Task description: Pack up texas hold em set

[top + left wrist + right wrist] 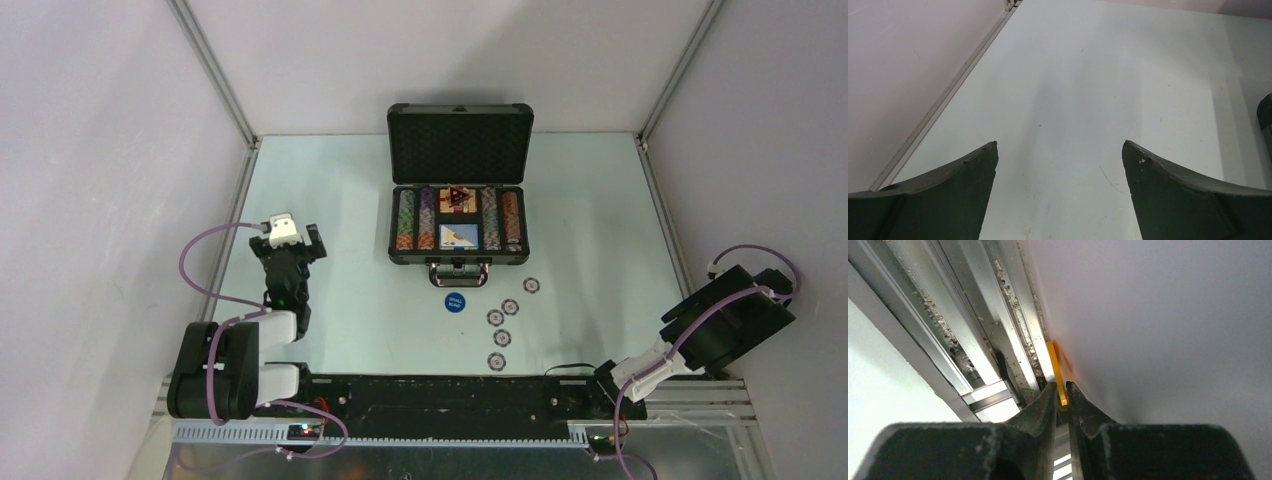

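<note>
The only writing in view is two short lines of white lettering on the round blue button point(455, 302), too small to read with certainty. That button lies on the table point(340, 200) at 6 o'clock from the open briefcase point(459, 143), just off its handle. Five striped loose chips point(502, 338) trail away at 5 o'clock from the case, apart from one another. Inside the case, rows of poker chips point(406, 220) fill the outer compartments at 9 and 3 o'clock, and a card box point(458, 236) sits in the middle. The left pincer point(1059, 145) stands wide over bare table with nothing between its fingers; the briefcase lies well apart from it at about 2 o'clock in the top view. The right pincer point(1062, 390) is narrow, its fingertips pinching the lower edge of a thin orange button point(1053, 360) that stands edge-on beside an aluminium rail point(998, 335) against the wall point(1158, 315). That pincer is at roughly 4 o'clock from the case.
</note>
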Robot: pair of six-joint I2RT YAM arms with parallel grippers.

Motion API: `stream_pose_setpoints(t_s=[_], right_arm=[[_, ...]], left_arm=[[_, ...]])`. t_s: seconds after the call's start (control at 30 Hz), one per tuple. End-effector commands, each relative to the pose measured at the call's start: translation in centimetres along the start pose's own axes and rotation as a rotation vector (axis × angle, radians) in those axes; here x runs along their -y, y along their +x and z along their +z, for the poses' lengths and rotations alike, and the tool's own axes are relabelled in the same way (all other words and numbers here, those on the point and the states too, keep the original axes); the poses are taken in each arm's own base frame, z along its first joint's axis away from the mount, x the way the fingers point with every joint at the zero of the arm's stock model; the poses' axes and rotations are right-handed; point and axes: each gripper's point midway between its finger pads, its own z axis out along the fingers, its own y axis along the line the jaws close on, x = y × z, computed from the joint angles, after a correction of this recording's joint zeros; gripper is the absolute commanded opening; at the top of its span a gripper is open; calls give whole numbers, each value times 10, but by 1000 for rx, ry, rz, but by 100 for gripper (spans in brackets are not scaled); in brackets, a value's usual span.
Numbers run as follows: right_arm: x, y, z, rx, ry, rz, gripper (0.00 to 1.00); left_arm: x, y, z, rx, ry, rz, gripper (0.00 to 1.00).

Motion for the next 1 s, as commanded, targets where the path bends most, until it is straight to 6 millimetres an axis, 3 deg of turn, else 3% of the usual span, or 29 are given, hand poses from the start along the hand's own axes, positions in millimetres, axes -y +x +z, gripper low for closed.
stream_pose_setpoints(t_s=[0.0,0.5,0.6,0.8,0.97], right_arm=[[4,16,8,-30,-2,38,17],[-7,22,14,-45,-55,40,12],[-12,24,15,-54,-74,39,18],[-13,26,15,-62,-81,40,19],[-12,25,14,-57,-76,41,4]], left_arm=[[-3,-15,2,59,-12,-30,98],[-3,-16,3,60,-13,-30,98],[-3,-16,2,59,-12,-30,98],[-3,-16,3,59,-12,-30,98],[-3,-16,2,59,-12,-30,98]])
